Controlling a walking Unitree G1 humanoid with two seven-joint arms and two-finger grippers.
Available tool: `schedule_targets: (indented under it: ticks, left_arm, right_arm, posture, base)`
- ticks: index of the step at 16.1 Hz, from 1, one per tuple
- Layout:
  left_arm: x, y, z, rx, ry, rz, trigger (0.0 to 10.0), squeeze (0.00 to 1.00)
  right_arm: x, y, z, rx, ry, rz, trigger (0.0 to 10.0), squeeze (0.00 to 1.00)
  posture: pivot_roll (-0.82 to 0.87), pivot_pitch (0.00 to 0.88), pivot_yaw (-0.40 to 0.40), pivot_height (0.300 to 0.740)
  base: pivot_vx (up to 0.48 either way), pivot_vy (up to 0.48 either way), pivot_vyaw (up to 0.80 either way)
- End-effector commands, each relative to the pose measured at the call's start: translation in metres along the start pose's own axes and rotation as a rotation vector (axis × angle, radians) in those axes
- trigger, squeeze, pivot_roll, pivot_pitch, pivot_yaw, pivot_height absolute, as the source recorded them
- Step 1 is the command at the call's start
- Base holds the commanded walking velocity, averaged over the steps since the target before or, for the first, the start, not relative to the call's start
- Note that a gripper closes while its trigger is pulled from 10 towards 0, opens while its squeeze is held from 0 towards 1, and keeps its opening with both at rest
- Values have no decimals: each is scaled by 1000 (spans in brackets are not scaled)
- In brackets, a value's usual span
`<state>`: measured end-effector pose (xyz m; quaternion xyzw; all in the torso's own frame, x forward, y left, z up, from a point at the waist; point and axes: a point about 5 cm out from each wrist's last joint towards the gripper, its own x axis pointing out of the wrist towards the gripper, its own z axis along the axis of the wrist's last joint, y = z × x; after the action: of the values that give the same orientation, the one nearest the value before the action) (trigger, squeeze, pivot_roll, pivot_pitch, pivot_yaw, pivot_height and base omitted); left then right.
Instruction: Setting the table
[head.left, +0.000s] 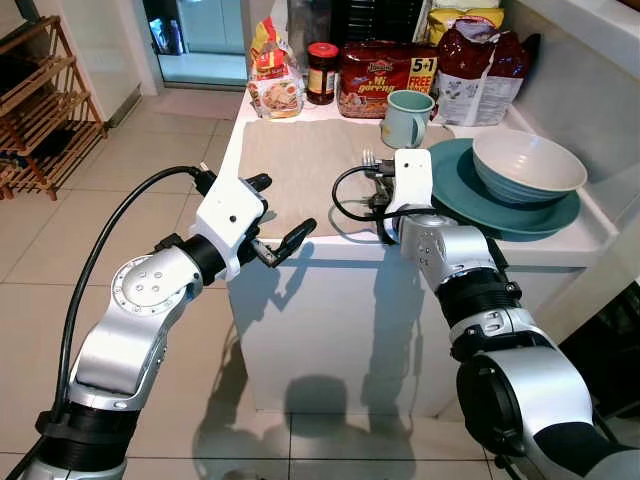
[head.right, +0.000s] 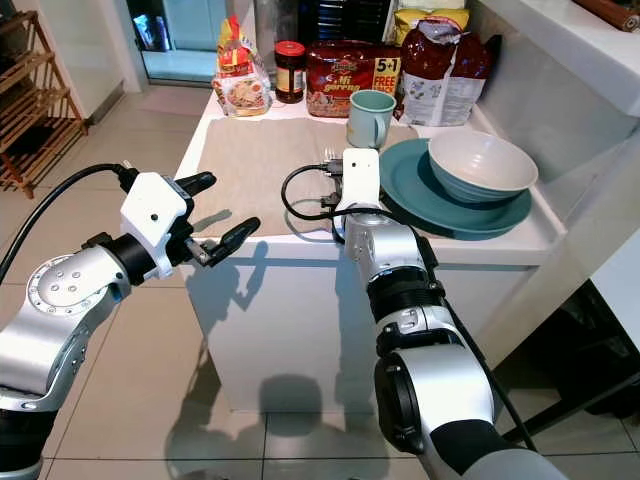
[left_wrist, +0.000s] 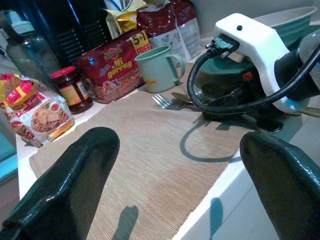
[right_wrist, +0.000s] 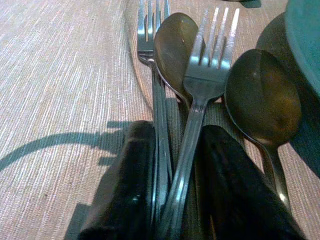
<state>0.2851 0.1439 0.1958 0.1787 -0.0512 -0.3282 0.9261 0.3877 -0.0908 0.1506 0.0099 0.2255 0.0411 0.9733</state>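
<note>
where "mi goreng" pack (head.left: 387, 78) reads "5+1 free", right claw (right_wrist: 172, 187) grips cutlery (right_wrist: 187, 95).

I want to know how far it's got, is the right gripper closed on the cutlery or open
Shut on it. In the right wrist view the right gripper has its two black fingers pressed against the handles of the cutlery lying on the placemat.
</note>
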Motion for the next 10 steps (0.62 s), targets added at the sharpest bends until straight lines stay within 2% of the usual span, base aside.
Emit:
schedule_targets:
  ticks: [1, 7, 10]
  left_arm:
    - [-1, -2, 4, 24, -1, -11, 10000, 0]
    - [-2, 1, 4, 30, -2, 4, 10000, 0]
    - [-2, 6, 5, 43, -6, 29, 10000, 0]
  right_arm:
    - [2, 1, -11, -4, 63, 10, 0, 0]
    - [5, 6, -7, -34, 58, 60, 0, 0]
    - [5, 13, 10, -47, -13, 93, 0, 0]
  posture:
    - [184, 1, -48, 740]
    - [194, 0, -53, 740]
    - [201, 0, -53, 740]
  base:
    - [0, 0, 0]
    - [0, 0, 0]
    - [0, 0, 0]
